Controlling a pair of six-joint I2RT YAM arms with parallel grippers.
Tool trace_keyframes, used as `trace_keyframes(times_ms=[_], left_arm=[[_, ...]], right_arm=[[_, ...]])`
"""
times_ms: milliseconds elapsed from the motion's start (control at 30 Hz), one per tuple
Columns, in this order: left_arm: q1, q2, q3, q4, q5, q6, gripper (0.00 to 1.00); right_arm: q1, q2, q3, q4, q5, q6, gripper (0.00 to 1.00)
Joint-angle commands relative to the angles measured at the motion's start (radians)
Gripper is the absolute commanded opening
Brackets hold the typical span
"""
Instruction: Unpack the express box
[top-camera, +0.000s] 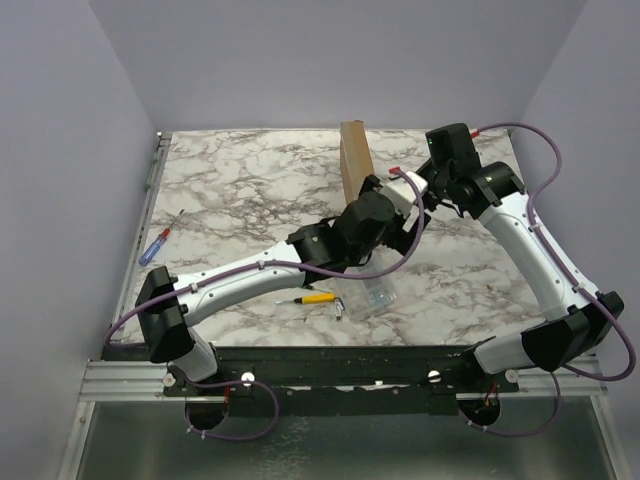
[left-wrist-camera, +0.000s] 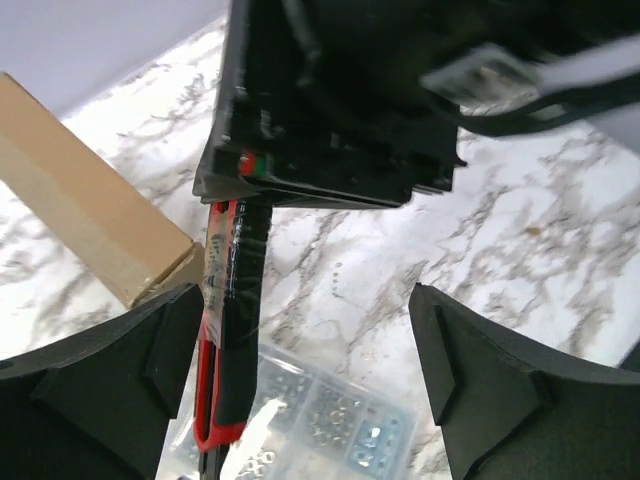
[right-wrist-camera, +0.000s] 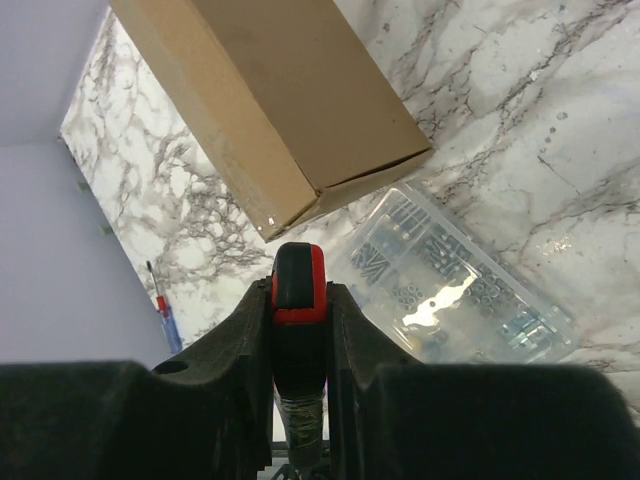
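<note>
The express box (top-camera: 354, 160), plain brown cardboard, stands on edge at the back middle of the table; it also shows as the box (left-wrist-camera: 80, 210) and the box (right-wrist-camera: 270, 100) in the wrist views. My right gripper (right-wrist-camera: 298, 300) is shut on a red-and-black tool handle (right-wrist-camera: 298, 280), held above the table just in front of the box. My left gripper (left-wrist-camera: 300, 380) is wide open right beside that tool (left-wrist-camera: 230, 330), which hangs close to its left finger without being clamped. In the top view the left gripper (top-camera: 385, 215) and the right gripper (top-camera: 410, 195) meet next to the box.
A clear plastic compartment case (top-camera: 368, 295) of small parts lies on the marble below the grippers. A yellow-handled tool (top-camera: 318, 298) lies left of it. A blue-and-red screwdriver (top-camera: 155, 245) rests near the left table edge.
</note>
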Motion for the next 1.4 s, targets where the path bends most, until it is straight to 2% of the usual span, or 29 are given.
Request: trace_keyframes(times_ms=[0, 167, 233, 367, 433, 500, 567, 767, 900, 1000, 1067, 1100, 1233, 1267, 1367], left_arm=[[-0.057, 0.008, -0.018, 0.006, -0.303, 0.210, 0.87], [-0.066, 0.019, -0.029, 0.019, -0.281, 0.239, 0.69], [-0.066, 0.018, -0.041, 0.026, -0.269, 0.253, 0.65], [-0.066, 0.017, -0.063, 0.025, -0.209, 0.273, 0.65], [-0.065, 0.016, -0.074, 0.026, -0.190, 0.265, 0.72], [-0.066, 0.028, -0.075, 0.028, -0.217, 0.258, 0.77], [-0.065, 0.050, -0.061, 0.028, -0.265, 0.251, 0.76], [-0.066, 0.113, -0.002, 0.045, -0.316, 0.266, 0.51], [-0.066, 0.140, 0.014, 0.050, -0.328, 0.284, 0.40], [-0.066, 0.138, 0.002, 0.060, -0.310, 0.292, 0.20], [-0.066, 0.128, -0.007, 0.064, -0.299, 0.292, 0.01], [-0.066, 0.121, -0.013, 0.068, -0.296, 0.289, 0.00], [-0.064, 0.071, -0.065, 0.091, -0.252, 0.265, 0.00], [-0.061, 0.054, -0.082, 0.099, -0.236, 0.257, 0.00], [-0.047, 0.010, -0.120, 0.106, -0.187, 0.224, 0.00]], right_arm=[[0.007, -0.003, 0.023, -0.063, 0.053, 0.049, 0.00], [0.007, -0.023, 0.002, -0.066, 0.051, 0.069, 0.00], [0.007, -0.028, 0.000, -0.069, 0.058, 0.071, 0.00], [0.007, -0.035, 0.004, -0.072, 0.059, 0.076, 0.00], [0.007, -0.039, 0.004, -0.068, 0.061, 0.077, 0.00], [0.007, -0.039, 0.008, -0.068, 0.056, 0.077, 0.00], [0.007, -0.040, 0.008, -0.066, 0.046, 0.079, 0.00], [0.007, -0.042, 0.010, -0.065, 0.020, 0.079, 0.00], [0.007, -0.053, 0.022, -0.066, 0.018, 0.066, 0.00], [0.007, -0.071, 0.018, -0.058, 0.016, 0.063, 0.00], [0.007, -0.084, 0.008, -0.037, 0.016, 0.041, 0.00], [0.007, -0.089, 0.000, -0.014, 0.007, 0.015, 0.01], [0.007, -0.105, -0.040, 0.115, -0.058, -0.165, 0.19], [0.007, -0.111, -0.049, 0.154, -0.077, -0.212, 0.28], [0.006, -0.145, -0.093, 0.252, -0.127, -0.339, 0.69]])
